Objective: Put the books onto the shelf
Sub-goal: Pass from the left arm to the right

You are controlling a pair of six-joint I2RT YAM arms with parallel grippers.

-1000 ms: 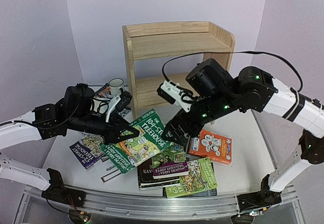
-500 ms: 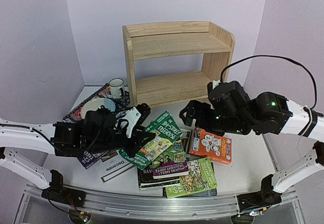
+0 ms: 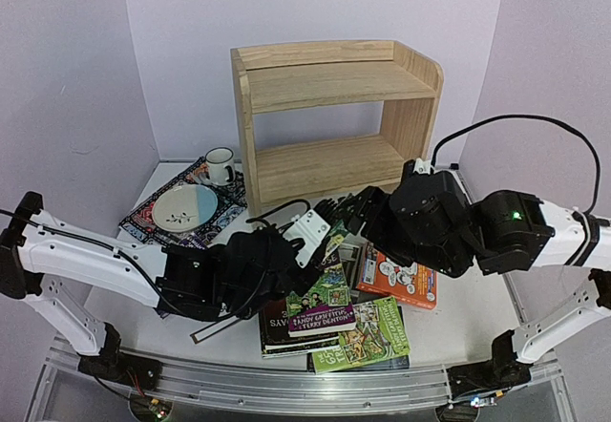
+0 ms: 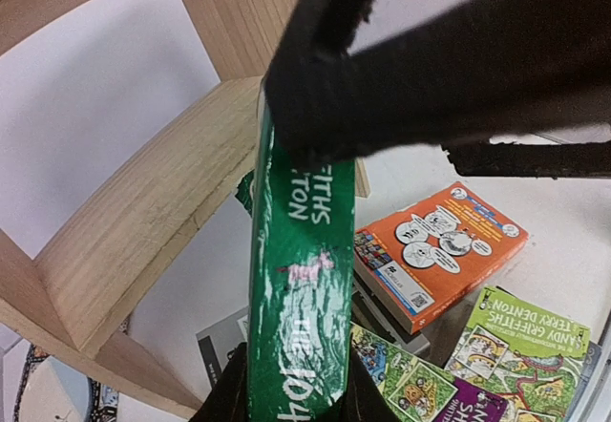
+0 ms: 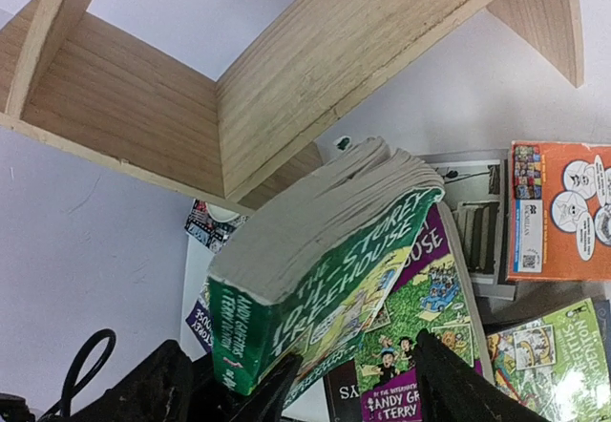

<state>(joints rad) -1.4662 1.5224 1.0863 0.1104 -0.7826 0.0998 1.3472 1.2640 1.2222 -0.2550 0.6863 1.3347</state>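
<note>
Lilac walls [image 3: 315, 2] are seen round a white table [image 3: 453, 325], with the pine shelf [image 3: 325, 83] at 12 o'clock and loose books [image 3: 358, 336] at 6. The green book [image 4: 301, 279], clenched by the left gripper [image 4: 296, 398], has been swung upright towards the shelf since a second ago. The right gripper [image 5: 344, 389] is spread wide about its end.

We find the left arm [image 3: 95, 260] stretched low, reaching toward 3 o'clock from its base at 7 o'clock. The left gripper [image 4: 296, 405] is clamped on a book [image 4: 301, 279]. The right arm [image 3: 520, 231] is folded, forearm pointing toward 9 o'clock. The right gripper [image 3: 342, 214] stands wide, fingers astride the book's far end.
</note>
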